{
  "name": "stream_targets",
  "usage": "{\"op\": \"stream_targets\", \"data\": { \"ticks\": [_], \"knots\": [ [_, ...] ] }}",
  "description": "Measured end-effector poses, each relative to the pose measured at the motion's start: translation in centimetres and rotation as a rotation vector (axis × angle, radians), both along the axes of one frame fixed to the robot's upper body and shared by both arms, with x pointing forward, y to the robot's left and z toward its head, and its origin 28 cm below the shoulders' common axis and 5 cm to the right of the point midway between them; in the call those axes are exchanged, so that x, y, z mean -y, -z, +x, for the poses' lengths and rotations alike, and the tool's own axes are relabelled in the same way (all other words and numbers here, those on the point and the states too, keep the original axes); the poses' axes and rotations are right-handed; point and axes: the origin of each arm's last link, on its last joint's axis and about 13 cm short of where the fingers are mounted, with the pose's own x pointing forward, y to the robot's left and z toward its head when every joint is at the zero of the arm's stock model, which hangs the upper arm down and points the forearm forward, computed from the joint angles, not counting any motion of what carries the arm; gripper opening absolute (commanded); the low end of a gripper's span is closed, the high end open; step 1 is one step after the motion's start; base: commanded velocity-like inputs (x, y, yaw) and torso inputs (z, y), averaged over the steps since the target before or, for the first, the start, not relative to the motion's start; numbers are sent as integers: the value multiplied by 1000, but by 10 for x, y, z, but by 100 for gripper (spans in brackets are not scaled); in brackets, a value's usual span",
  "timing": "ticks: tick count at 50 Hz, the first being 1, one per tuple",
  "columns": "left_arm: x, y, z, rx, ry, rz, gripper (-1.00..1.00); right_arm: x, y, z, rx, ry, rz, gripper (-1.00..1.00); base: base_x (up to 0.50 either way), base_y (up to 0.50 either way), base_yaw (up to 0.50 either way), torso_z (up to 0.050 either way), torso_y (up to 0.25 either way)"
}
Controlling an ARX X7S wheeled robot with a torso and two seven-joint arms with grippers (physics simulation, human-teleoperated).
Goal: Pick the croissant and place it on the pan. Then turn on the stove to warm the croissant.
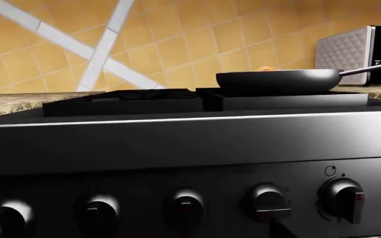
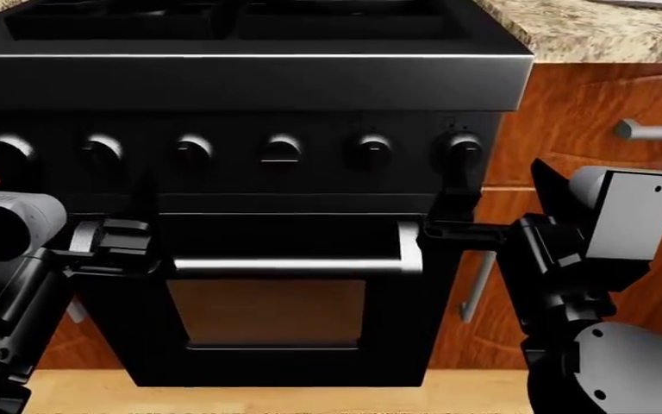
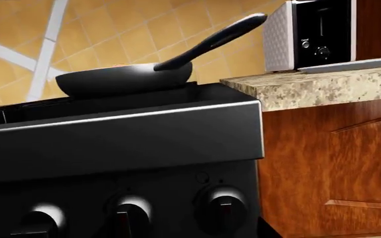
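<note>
No readable writing anywhere. Left gripper (image 2: 147, 226), lower left of head view, before the stove (image 2: 251, 78): jaws' width cannot be told. Right gripper (image 2: 452, 226) sits under the rightmost knob (image 2: 465, 148); jaws likewise unclear. Pan (image 1: 277, 81) on rear burner, croissant (image 1: 265, 69) peeking above rim.

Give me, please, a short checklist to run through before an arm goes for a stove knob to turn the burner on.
1. Croissant in the pan: ok, an orange tip shows above the rim.
2. Pan on a burner grate of the stove: ok.
3. Which knob feeds that burner: cannot tell.
4. Right gripper near the rightmost knob: ok, just below it, not touching.
5. Right gripper open: cannot tell.
6. Left gripper clear of the knobs: ok, below the row.
</note>
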Motion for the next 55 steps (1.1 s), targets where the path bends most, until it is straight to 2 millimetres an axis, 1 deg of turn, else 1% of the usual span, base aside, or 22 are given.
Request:
{"op": "stream_targets", "data": {
  "ticks": [23,33,44,55],
  "knots": [
    [-1,4,1,-2,6,-15,100,0,-2,1,2,5,-14,100,0,0,0,-50,0],
    [-1,4,1,16,17,-42,100,1,-4,4,3,14,-19,100,0,0,0,0,0],
    [-2,7,2,19,26,-67,100,6,-4,13,-3,58,-26,100,0,0,0,0,0],
    [-1,11,5,23,29,-81,100,10,-3,17,-12,127,-97,100,0,0,0,0,0]
  ]
}}
